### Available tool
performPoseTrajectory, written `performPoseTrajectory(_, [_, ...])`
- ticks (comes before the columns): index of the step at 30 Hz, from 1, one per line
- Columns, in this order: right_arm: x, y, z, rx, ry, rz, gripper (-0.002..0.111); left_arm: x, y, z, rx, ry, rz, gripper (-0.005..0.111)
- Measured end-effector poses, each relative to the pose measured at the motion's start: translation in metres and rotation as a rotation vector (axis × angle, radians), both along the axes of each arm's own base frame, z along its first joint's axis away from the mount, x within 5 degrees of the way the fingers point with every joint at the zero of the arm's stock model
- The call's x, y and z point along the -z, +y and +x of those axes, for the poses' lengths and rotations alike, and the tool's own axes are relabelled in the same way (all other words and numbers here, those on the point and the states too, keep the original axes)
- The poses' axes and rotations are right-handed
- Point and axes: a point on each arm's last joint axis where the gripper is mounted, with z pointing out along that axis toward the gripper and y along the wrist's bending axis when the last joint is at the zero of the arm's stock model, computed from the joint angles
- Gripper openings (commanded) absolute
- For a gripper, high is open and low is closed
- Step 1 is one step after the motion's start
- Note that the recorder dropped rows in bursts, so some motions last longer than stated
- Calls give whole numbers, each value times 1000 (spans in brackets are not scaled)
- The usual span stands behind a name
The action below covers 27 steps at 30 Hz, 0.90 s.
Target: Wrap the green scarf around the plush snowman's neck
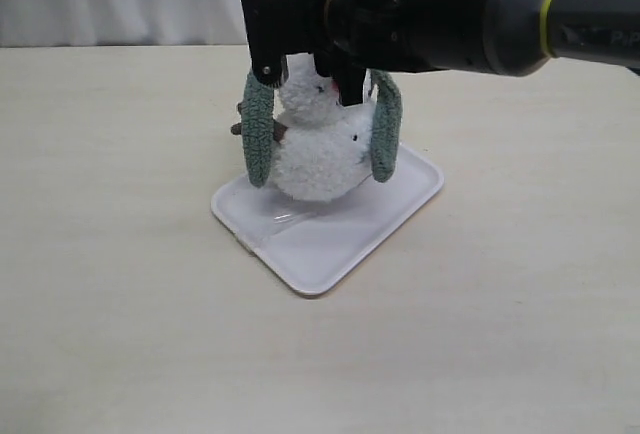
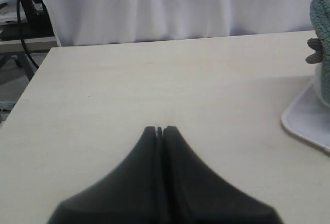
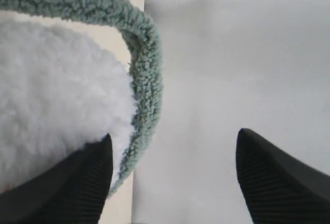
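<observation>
On the white tray [image 1: 320, 254], the plush snowman [image 1: 315, 159] is seen upright with the green scarf [image 1: 258, 139] draped over it, its limp, light, fuzzy ends judged best pinched near a tip; the right gripper [image 1: 308, 82] is spread wide about the head, the left gripper [image 2: 159, 129] shut.

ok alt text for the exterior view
A white snowman toy sits on a white tray on a pale table, a green scarf hanging down both its sides. A black robot arm reaches in from the right, jaws open at its head.
</observation>
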Motion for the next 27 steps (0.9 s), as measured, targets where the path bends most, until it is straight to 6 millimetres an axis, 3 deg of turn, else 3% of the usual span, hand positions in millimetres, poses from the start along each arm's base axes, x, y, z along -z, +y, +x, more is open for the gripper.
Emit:
performPoseTrajectory(5, [-6, -4, -4, 109, 50, 150, 65, 0, 0, 0, 0, 0, 0, 0])
performPoseTrajectory(14, [-50, -19, -26, 260, 98, 433, 65, 0, 0, 0, 0, 0, 0, 0])
performPoseTrajectory(20, [-73, -31, -39, 381, 119, 605, 45, 0, 0, 0, 0, 0, 0, 0])
performPoseTrajectory(27, [-86, -77, -38, 693, 169, 858, 25, 0, 0, 0, 0, 0, 0, 0])
